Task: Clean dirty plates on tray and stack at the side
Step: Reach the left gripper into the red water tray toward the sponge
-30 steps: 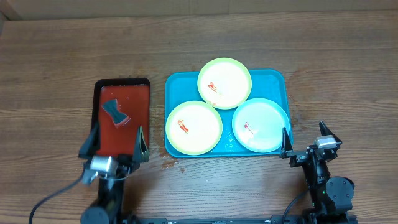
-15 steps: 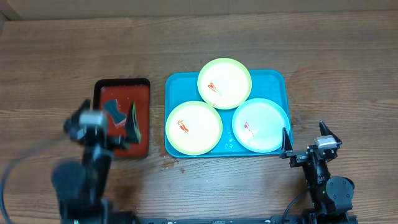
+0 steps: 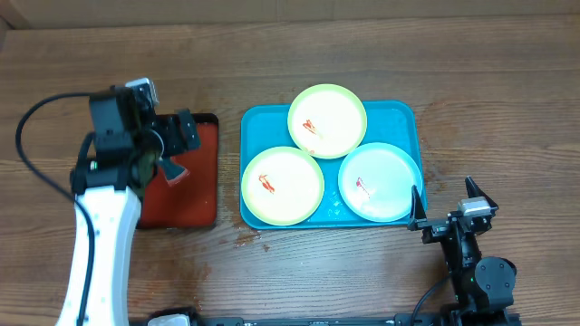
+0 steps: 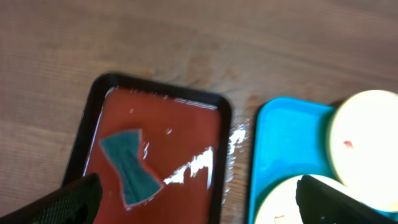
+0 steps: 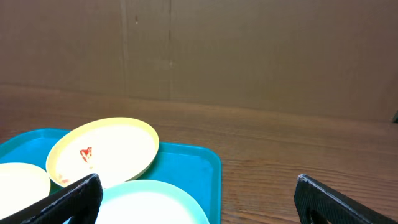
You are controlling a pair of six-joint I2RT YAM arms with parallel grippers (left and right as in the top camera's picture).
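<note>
Three dirty plates lie on the turquoise tray: a yellow-green one at the back, a yellow-green one at the front left and a blue-white one at the front right. Each has a small red smear. My left gripper is open and empty, raised over the red tray. In the left wrist view its fingers frame the red tray. My right gripper is open and empty, raised at the tray's front right corner, facing the plates.
A teal bow-tie sponge lies in the wet red black-rimmed tray, left of the turquoise tray. In the overhead view the left arm partly hides it. Small wet patches lie on the wood between the trays. A cardboard wall stands behind the table.
My left arm has come down and swung back and left over the red tray. The right arm and the plates have not moved.
</note>
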